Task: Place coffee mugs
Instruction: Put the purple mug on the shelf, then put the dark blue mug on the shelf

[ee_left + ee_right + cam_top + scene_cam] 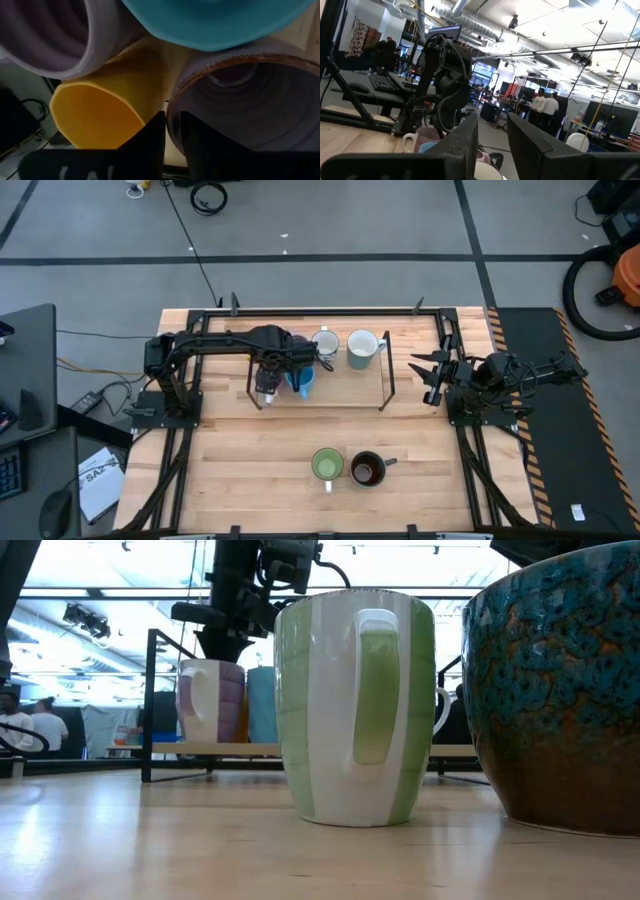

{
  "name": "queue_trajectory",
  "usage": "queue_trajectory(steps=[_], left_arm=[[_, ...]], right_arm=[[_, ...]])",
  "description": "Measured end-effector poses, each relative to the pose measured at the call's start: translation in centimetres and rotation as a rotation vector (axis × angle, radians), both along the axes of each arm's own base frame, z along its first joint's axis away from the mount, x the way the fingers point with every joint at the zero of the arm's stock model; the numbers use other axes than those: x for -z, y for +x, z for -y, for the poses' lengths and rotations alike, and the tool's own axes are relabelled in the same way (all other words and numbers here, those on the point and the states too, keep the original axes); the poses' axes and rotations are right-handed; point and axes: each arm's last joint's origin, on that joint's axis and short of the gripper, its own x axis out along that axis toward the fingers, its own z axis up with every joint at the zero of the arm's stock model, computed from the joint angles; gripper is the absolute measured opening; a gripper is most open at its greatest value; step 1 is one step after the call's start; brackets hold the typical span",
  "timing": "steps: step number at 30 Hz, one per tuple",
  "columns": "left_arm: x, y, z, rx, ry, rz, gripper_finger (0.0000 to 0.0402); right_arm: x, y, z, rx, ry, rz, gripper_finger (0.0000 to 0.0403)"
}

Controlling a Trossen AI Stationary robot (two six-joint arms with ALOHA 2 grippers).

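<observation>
Several coffee mugs stand on the black-framed rack [386, 385] at the table's far side. They are a blue one [303, 380], a white patterned one [325, 342] and a pale white-blue one [362, 348]. My left gripper [172, 137] points down over the rack's left end, shut on the rim of a purple mug [245, 100]. Beside that mug stand an orange mug [100, 112], a lavender mug [50, 35] and the blue one [215, 20]. A green mug [326, 466] and a dark mug [367, 469] stand near the front edge. My right gripper [432, 370] waits open at the right, raised. My left gripper has the purple mug's rim [171, 117] between its two fingers, one finger [205, 150] inside the mug and the other [150, 137] outside. The fingers come from above, slanting down. What the mug's base stands on is hidden by the mug itself.
The rack's black uprights [246, 385] stand to either side of the mugs. Bare wood lies between the rack and the two front mugs [355, 705]. In the low view the dark mug [560, 690] fills the right side. People stand in the room behind.
</observation>
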Motion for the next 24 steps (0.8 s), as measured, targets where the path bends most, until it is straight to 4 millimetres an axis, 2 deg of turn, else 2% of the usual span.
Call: queue_trajectory(steps=[16, 21, 24], left_arm=[[-0.4, -0.3, 0.3, -0.006, 0.045, 0.001, 0.0069], [-0.8, -0.4, 0.5, -0.019, 0.048, 0.013, 0.0093], [-1.6, -0.2, 0.7, -0.012, 0.052, 0.044, 0.0112]], right_arm=[[0.0, 0.0, 0.0, -0.001, 0.000, -0.004, 0.0110], [0.0, 0.0, 0.0, -0.001, 0.000, -0.005, 0.0110], [0.0, 0.0, 0.0, 0.000, -0.001, -0.005, 0.0110]])
